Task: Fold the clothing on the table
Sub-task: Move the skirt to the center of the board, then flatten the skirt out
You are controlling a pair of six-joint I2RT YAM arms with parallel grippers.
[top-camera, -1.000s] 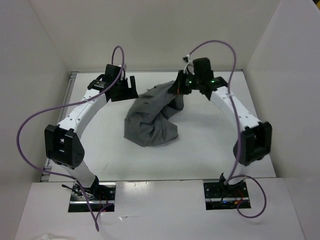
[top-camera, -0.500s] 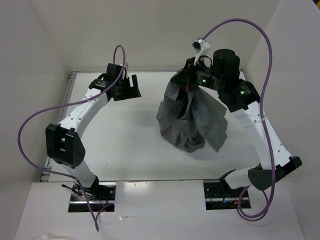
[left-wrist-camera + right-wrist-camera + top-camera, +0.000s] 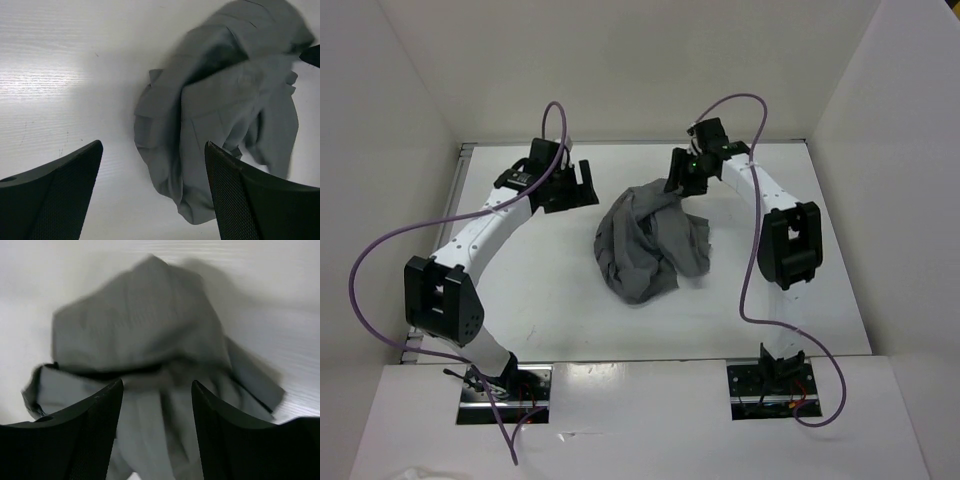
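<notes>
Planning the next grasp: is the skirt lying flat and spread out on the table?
No, the skirt lies bunched in a crumpled heap on the table in the top view.

You had one obstacle on the table (image 3: 540,290): the clothing (image 3: 645,240), heaped near the middle. Bare surface ran wide on its left and along the near edge. Your left gripper (image 3: 575,185) hung open by the heap's far-left corner, apart from it. Your right gripper (image 3: 678,182) crowded the far-right corner, fingers spread over cloth. The right arm's elbow (image 3: 788,245) narrowed the right lane, and white walls (image 3: 400,160) boxed three sides.
</notes>
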